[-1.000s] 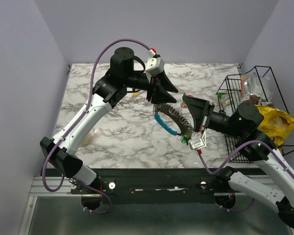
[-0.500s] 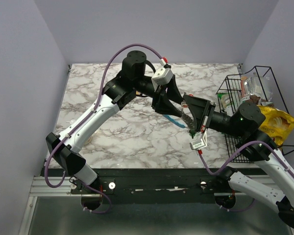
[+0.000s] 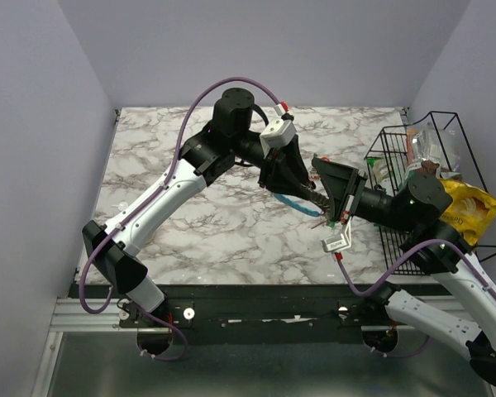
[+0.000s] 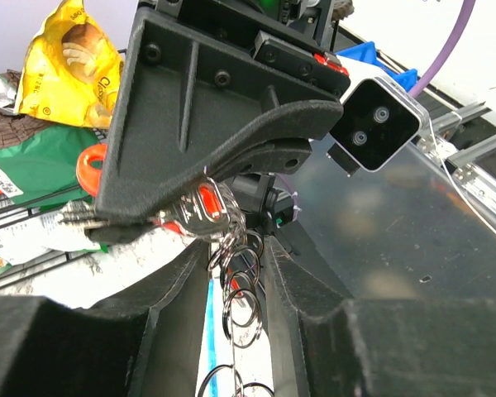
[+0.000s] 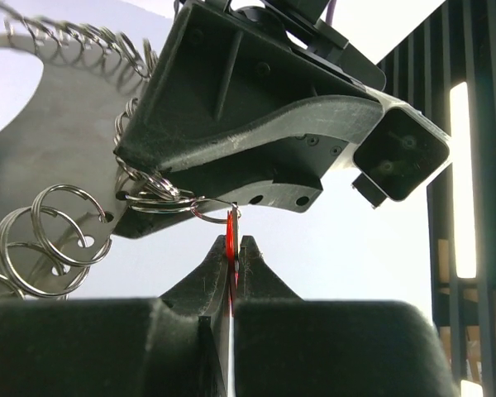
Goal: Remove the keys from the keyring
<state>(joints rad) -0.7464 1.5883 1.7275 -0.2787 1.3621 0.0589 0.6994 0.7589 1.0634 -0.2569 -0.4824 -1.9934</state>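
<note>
Right pincer: clenched on a red key, for tugging free. Left pincer, 10 o'clock: around the keyring, grip unclear.

The centre of the tabletop is blocked: the left gripper and right gripper are met nose to nose there, with the keyring and the keys bridged between them. The right edge is taken up by a wire basket. The near left corner is crossed by the left arm. Open passage is found along the far edge.
</note>
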